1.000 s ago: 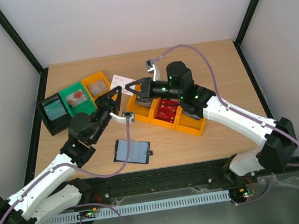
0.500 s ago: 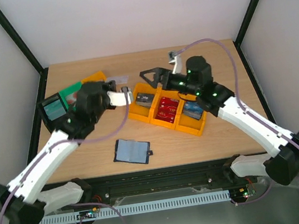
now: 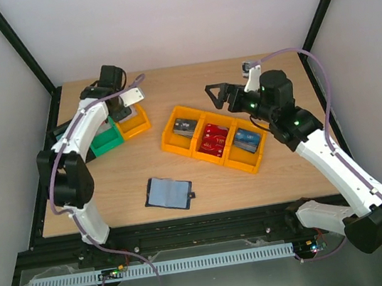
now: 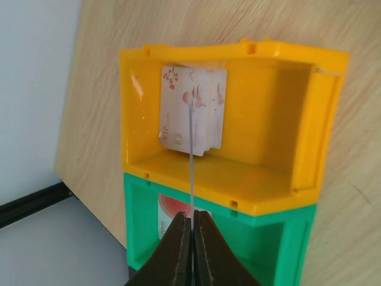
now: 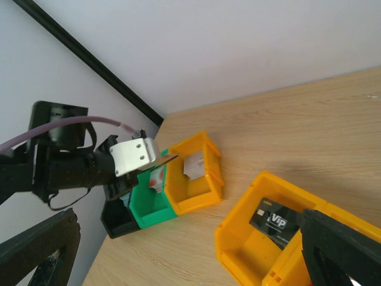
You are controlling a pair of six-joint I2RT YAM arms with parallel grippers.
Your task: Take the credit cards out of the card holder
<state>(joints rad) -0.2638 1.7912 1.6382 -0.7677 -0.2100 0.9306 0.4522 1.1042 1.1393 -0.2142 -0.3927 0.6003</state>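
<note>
The card holder (image 3: 168, 193) lies open on the table near the front, dark navy with pale blue-grey pockets. My left gripper (image 4: 192, 215) is shut on a thin pale credit card (image 4: 191, 161), seen edge-on, above the small orange bin (image 4: 271, 179) and green bin (image 4: 280, 238) at the back left. A white card with reddish print (image 4: 205, 107) leans inside the orange bin. Another white and red card (image 4: 169, 211) sits in the green one. My right gripper (image 3: 216, 97) hangs open and holds nothing, above the table behind the orange tray (image 3: 177, 143).
The three-compartment tray holds a dark grey card (image 3: 187, 126), a red one (image 3: 212, 138) and a blue one (image 3: 247, 140). A small black bin (image 5: 116, 220) stands left of the green bin. Black frame posts (image 3: 19, 50) rise at the table's back corners.
The two grippers met over the table's middle with a white card. The right gripper then opened and drew back right, while the left arm swung to the back-left bins with the card.
</note>
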